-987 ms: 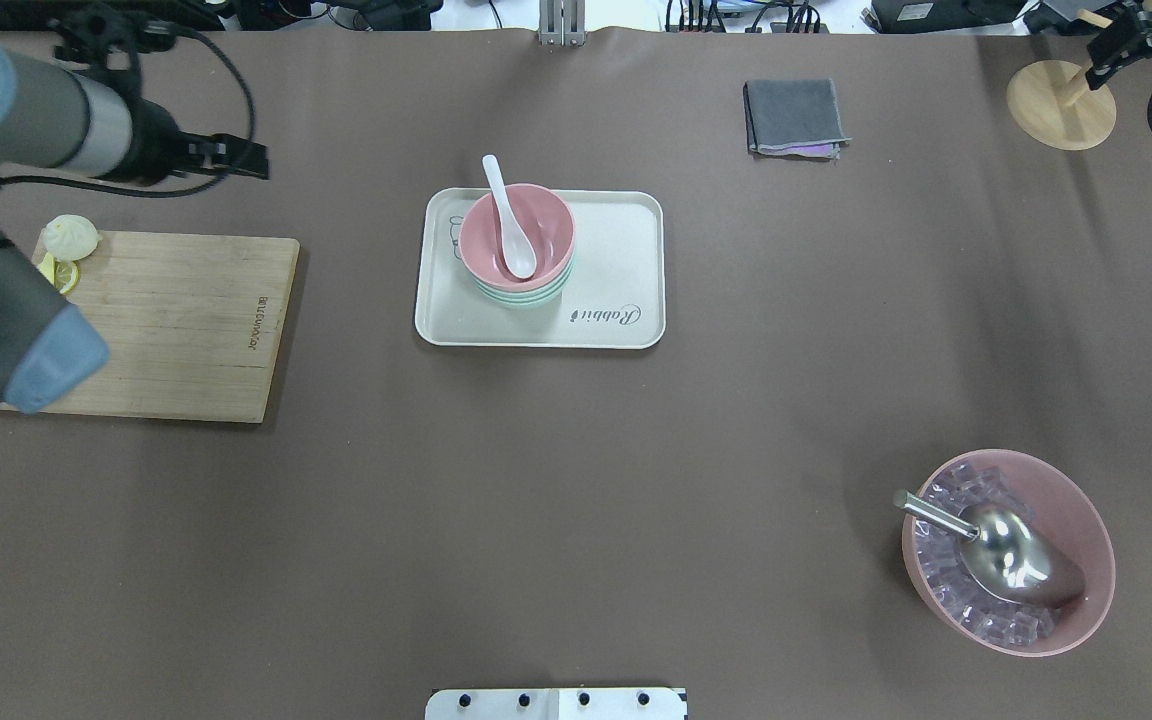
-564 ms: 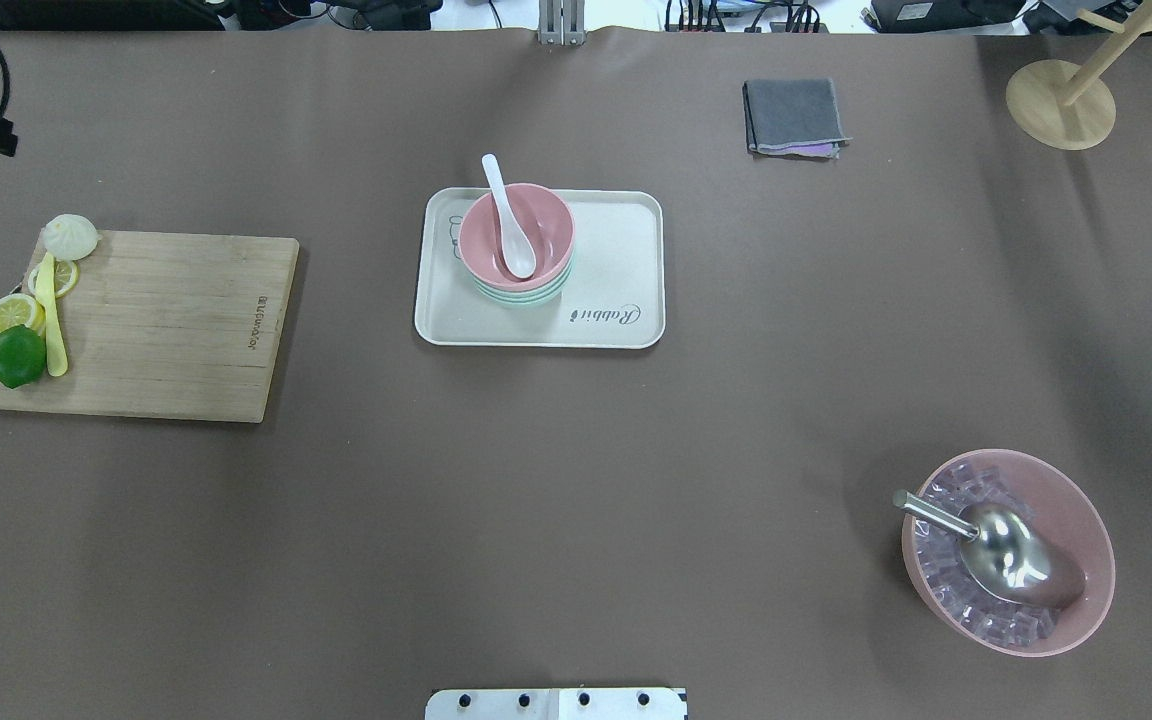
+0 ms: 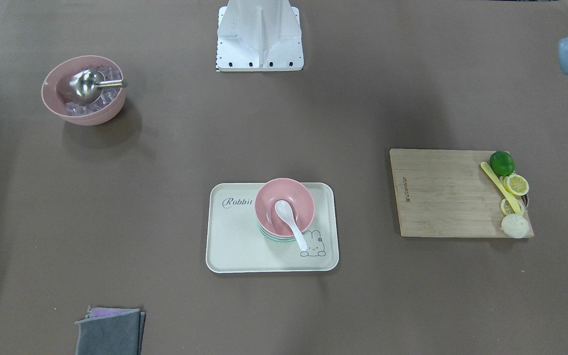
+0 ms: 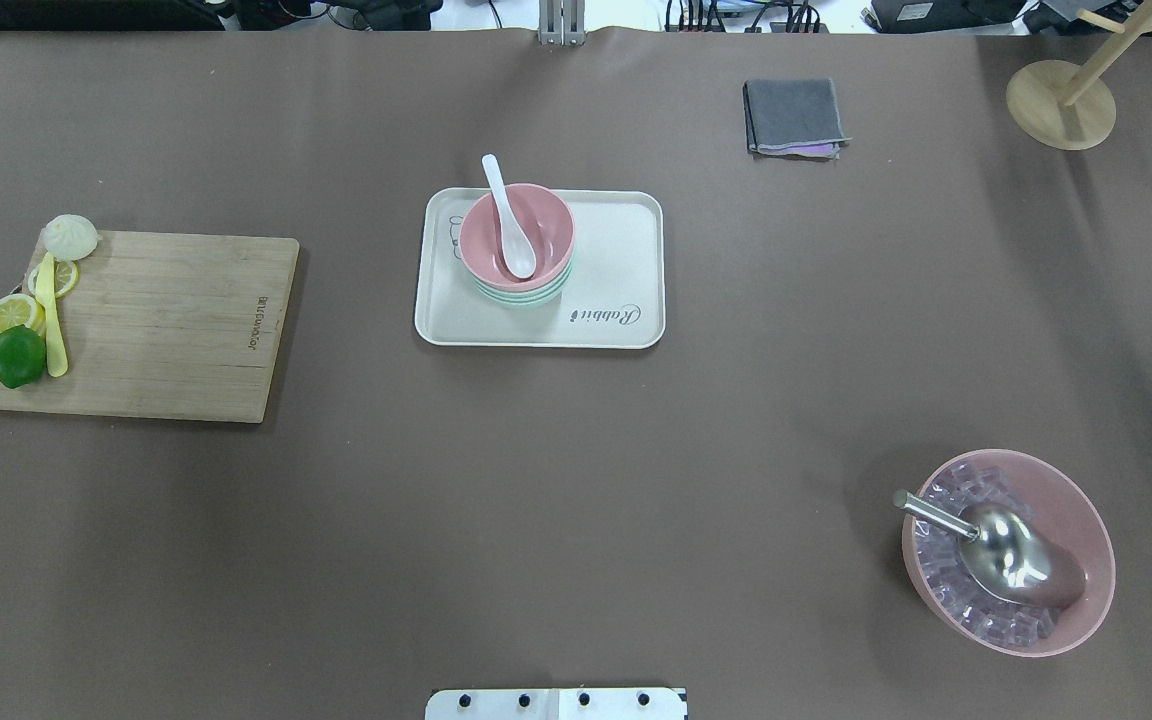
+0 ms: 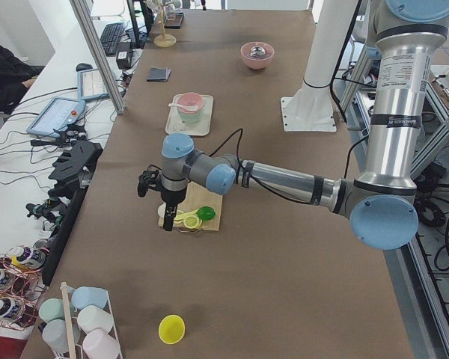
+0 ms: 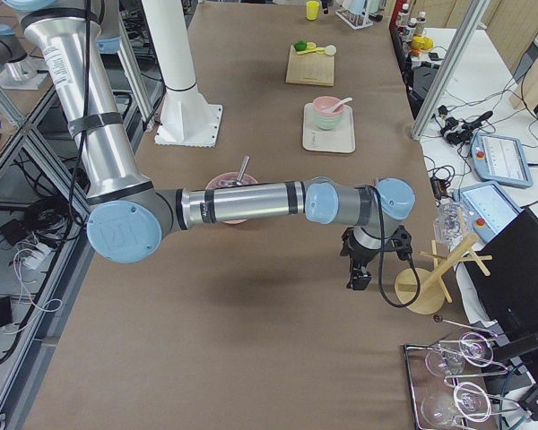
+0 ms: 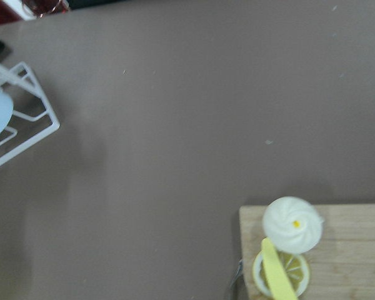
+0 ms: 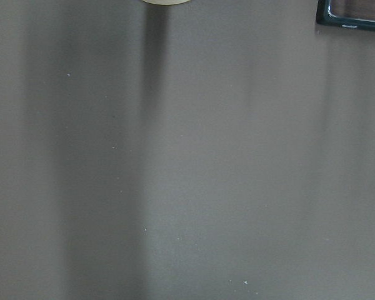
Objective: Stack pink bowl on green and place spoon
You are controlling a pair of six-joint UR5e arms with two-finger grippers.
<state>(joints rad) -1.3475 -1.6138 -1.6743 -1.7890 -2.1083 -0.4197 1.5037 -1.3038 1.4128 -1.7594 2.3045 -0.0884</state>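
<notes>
Both arms have left our overhead view; we cannot tell how wide the left gripper (image 5: 167, 221) or right gripper (image 6: 355, 278) stands. Upper centre, the pink bowl (image 4: 553, 233) tops the green (image 4: 522, 298), spoon (image 4: 513, 238) inside: task looks done.

Matte pink bowl (image 4: 526, 228); glossy white spoon (image 4: 508, 225); wooden board (image 4: 166, 325).
</notes>
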